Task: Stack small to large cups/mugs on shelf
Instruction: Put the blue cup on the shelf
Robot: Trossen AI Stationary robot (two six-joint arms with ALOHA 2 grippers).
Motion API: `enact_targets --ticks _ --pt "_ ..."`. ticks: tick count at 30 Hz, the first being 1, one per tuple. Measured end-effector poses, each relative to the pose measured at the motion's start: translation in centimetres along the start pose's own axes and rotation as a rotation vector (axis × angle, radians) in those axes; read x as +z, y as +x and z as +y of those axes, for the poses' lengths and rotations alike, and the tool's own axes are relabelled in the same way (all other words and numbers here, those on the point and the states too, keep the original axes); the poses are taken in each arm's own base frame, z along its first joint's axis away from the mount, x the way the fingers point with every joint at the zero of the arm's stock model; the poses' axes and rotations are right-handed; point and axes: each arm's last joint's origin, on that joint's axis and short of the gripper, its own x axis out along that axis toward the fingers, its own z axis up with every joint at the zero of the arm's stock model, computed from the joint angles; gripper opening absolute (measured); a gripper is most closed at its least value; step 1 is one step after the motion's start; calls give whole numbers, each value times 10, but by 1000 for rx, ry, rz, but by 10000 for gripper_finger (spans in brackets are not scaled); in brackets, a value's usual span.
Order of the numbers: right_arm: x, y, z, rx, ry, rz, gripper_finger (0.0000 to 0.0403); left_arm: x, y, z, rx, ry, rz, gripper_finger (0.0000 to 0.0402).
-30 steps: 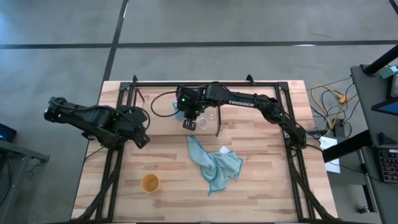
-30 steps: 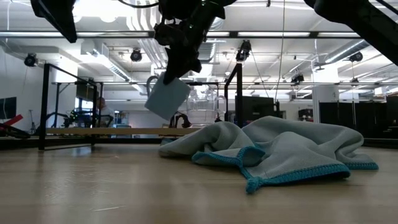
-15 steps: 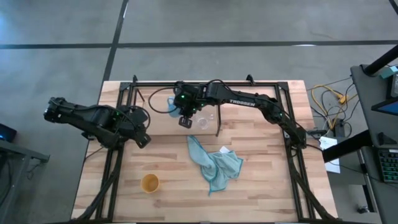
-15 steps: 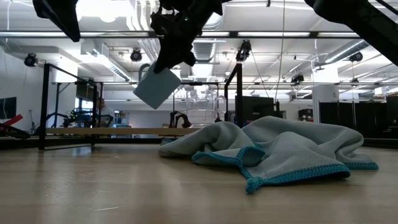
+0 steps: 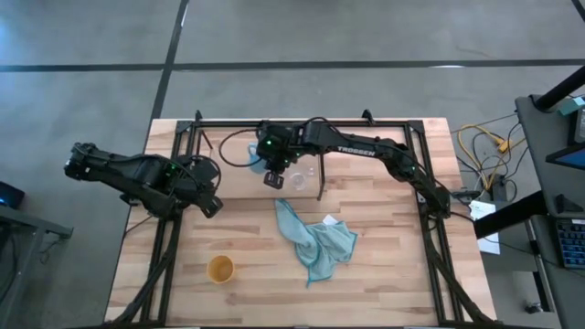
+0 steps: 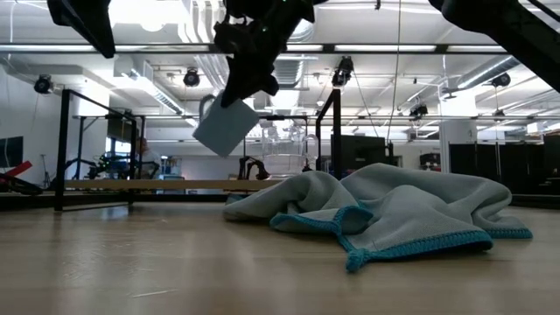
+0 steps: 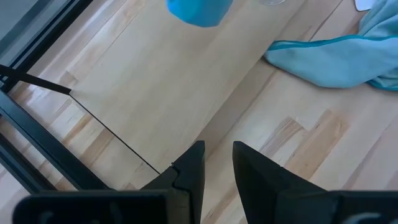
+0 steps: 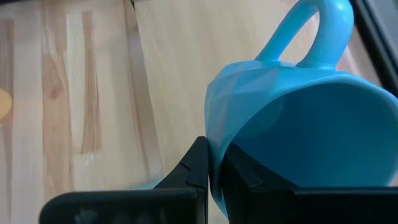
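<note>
My right gripper [image 5: 272, 178] is shut on the light blue mug [image 5: 253, 157] and holds it in the air over the left part of the shelf [image 5: 366, 178]. The mug shows tilted in the low view [image 6: 226, 127]. The clear glass cup [image 5: 306, 172] stands on the shelf just right of the gripper, near the black upright rod [image 5: 320, 187]. The yellow-orange cup [image 5: 220, 268] stands on the tabletop near the front left. My left gripper [image 5: 212, 206] waits at the table's left, slightly open and empty [image 7: 217, 171]. My right gripper pinches the mug's wall at the rim [image 8: 214, 146], on the side away from the handle [image 8: 314, 31], with one finger inside the mug and one outside. The fingers come from above. The mug hangs tilted below them, clear of the shelf.
A crumpled light blue cloth [image 5: 315, 239] lies on the tabletop in front of the shelf, at the middle. The shelf's black frame bars [image 5: 302, 122] run along the far side and down both sides of the table. Cables lie off the table's right edge.
My right gripper has carried the mug a little toward the table's left and far edges and upward. The mug has stayed tilted and clear of the shelf.
</note>
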Motion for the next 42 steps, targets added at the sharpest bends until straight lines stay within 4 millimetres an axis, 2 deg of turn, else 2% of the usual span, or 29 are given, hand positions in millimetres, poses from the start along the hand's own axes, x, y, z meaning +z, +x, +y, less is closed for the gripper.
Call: enact_targets --ticks 11,30,38,42 --pt "-18 18 -1 -4 32 108 13 2 0 -2 -21 -12 -16 68" --pt "-21 22 -1 19 34 124 14 5 16 -19 40 23 31 68" --pt "-20 22 -1 19 33 112 53 7 20 -21 48 19 35 68" --pt "-20 21 -1 19 33 108 53 11 19 -17 57 -11 -8 68"
